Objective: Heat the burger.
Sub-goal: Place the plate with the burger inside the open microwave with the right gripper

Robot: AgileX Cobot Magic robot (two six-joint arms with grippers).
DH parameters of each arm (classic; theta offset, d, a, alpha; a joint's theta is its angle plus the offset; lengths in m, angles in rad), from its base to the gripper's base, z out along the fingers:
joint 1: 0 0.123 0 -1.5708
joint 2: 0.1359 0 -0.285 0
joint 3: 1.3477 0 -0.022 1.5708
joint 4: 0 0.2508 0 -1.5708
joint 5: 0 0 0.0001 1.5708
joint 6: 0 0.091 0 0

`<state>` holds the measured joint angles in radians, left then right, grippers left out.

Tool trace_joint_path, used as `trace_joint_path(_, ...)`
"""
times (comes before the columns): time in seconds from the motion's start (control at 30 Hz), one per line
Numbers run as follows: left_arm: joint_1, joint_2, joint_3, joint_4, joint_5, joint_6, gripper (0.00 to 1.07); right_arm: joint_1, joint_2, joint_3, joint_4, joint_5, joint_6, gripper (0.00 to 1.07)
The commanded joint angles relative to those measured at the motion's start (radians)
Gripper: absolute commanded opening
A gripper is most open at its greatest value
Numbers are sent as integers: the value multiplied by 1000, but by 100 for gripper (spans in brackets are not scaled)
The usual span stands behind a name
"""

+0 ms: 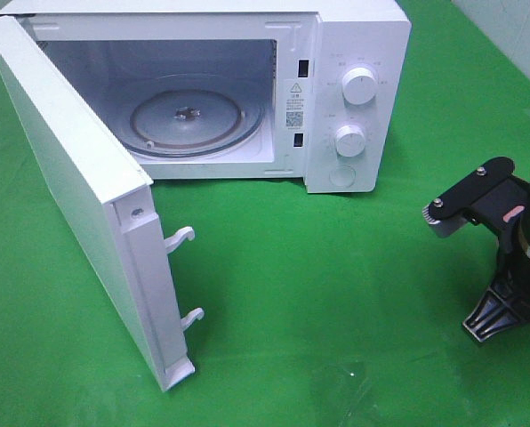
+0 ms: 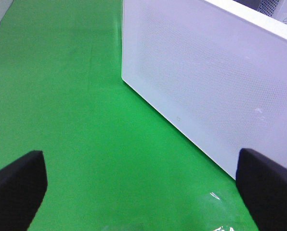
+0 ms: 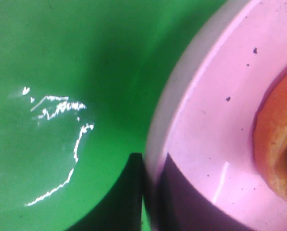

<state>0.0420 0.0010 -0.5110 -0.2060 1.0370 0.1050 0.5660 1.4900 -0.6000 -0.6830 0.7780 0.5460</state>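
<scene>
R pincer clenched on pink plate rim, burger riding on it, so lift plate. Microwave door open for loading. L pincer released, outside door.

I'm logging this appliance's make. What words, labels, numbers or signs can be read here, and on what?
Sticker on the microwave front: a warning triangle and a QR code; its print is too small to read.
Marks around the upper dial and lower dial: too small to read.
Door: one tiny mark, unreadable.
Plate and burger: none.
No brand name is legible.
</scene>
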Motion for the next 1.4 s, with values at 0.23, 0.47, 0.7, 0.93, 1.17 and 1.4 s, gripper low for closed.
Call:
trace_joint_path(0.23,-7,-2,0,-3,-7,-1,100,106,-114,62,-46,85,34,0)
trace_joint_path(0.47,-7,-2,0,-3,-7,-1,100,245,-191,109,-46,89,40,0)
trace_joint_path(0.7,-7,-2,0,-3,-7,-1,100,318,-225,125,-49,87,40,0)
trace_joint_path(0.93,-7,-2,0,-3,-7,-1,100,399,-234,128,-48,87,43,0)
trace_joint_path(1.17,-7,-2,0,-3,-7,-1,100,461,-234,128,-48,87,43,0)
trace_joint_path(1.4,-7,-2,0,-3,-7,-1,100,526,-234,128,-48,87,43,0)
